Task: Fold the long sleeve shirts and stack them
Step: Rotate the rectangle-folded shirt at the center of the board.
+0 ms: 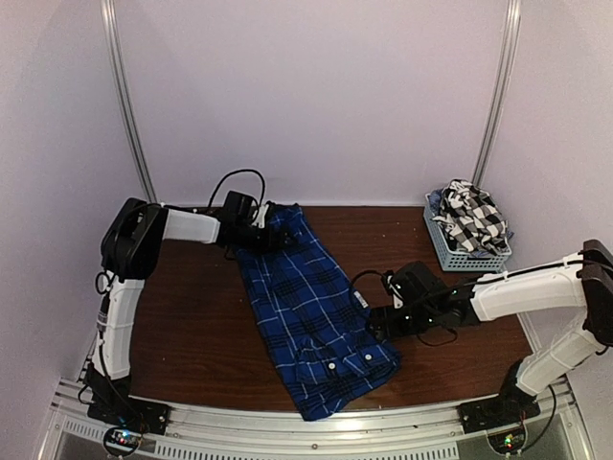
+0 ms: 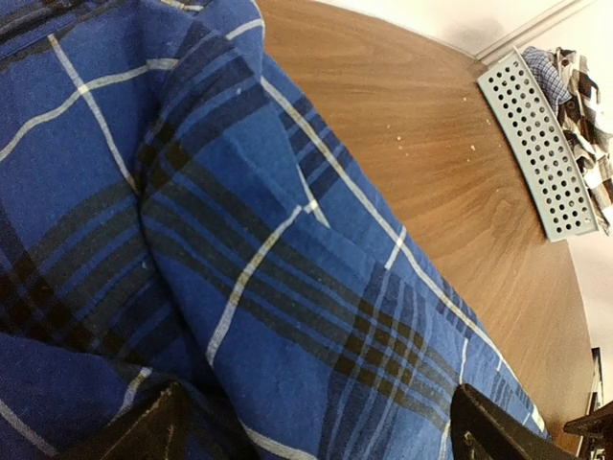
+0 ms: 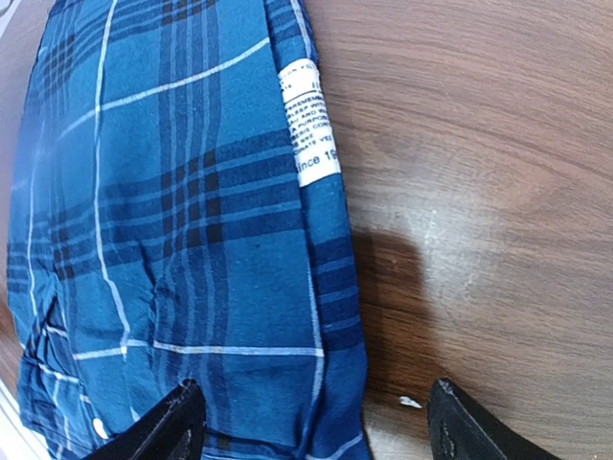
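The royal-blue plaid long sleeve shirt (image 1: 311, 307) lies folded in a long strip that runs from the back centre-left toward the front edge. My left gripper (image 1: 261, 233) is at its far end. In the left wrist view the left gripper (image 2: 321, 436) is open, and rumpled blue cloth (image 2: 268, 240) bulges between the fingers (image 2: 144, 431). My right gripper (image 1: 380, 323) is at the strip's right edge, near the front. It (image 3: 316, 426) is open, straddling the shirt's edge (image 3: 330, 316) just above the wood. A white care label (image 3: 308, 120) shows on that edge. The black-and-white check shirt (image 1: 474, 218) sits crumpled in the basket.
A grey slotted plastic basket (image 1: 450, 251) stands at the back right of the brown table (image 1: 192, 316); its holed wall (image 2: 536, 144) shows in the left wrist view. White walls close in behind and at both sides. A metal rail runs along the front edge (image 1: 287, 422).
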